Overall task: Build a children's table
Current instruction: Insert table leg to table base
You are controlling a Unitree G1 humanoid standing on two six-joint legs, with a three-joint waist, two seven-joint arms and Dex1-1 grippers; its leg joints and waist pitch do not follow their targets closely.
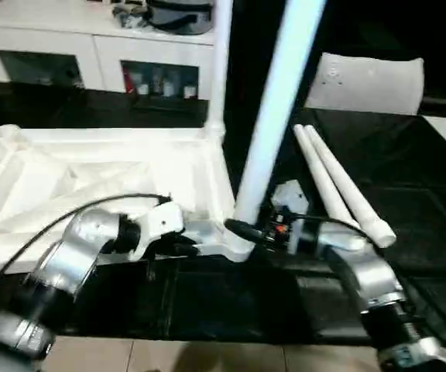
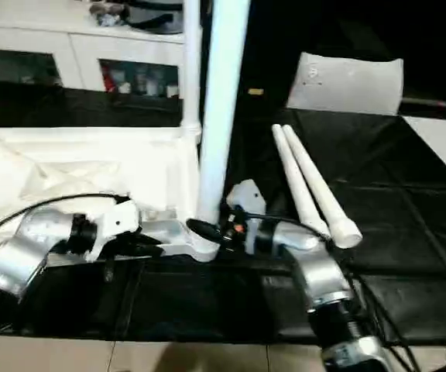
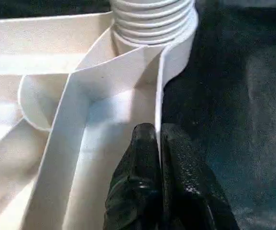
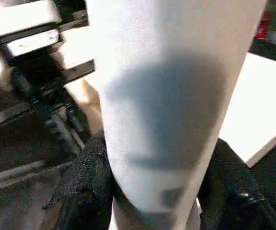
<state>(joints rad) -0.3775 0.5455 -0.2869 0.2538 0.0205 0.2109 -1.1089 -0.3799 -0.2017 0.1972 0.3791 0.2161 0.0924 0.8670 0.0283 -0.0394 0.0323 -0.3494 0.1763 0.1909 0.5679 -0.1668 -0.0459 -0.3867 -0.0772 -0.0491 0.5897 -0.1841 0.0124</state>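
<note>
Two end effectors grip: left end effector pinches the tabletop rim, right end effector seemingly clamps an upright leg

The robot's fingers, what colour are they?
Black. The left gripper's fingers show it best in the left wrist view, pinching the table's white rim.
</note>
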